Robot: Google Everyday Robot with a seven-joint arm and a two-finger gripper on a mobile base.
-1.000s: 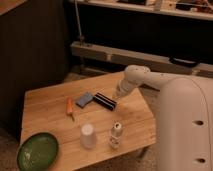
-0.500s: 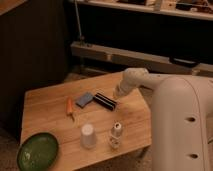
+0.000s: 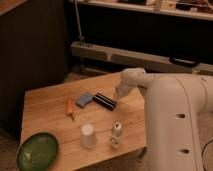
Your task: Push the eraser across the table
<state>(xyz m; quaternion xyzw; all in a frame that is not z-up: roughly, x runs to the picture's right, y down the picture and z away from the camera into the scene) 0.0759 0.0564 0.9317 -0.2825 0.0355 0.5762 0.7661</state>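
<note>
operator: eraser (image 3: 105, 101) first. has it shifted in the last second?
observer: barely, if at all. it lies about mid-bench (image 3: 47, 107), nearer the far edge than the near one, its left end just beside the blue-grey block (image 3: 84, 99). what changed is the arm: the hand (image 3: 118, 95) has dropped a little and come in to the eraser's right end, nearly closed, most likely with something small held.
operator: so where does that leave the push?
observer: at contact or just short of it, i cannot tell which. i'd judge the push hardly begun, and the block and carrot (image 3: 70, 107) sit in the way toward the left edge.
operator: writing anywhere?
observer: none i can read. anything printed on the small bottle (image 3: 116, 134) by the near edge is too small to tell. the white cup (image 3: 88, 136) beside it and the green bowl (image 3: 37, 151) at the near-left corner look plain.
</note>
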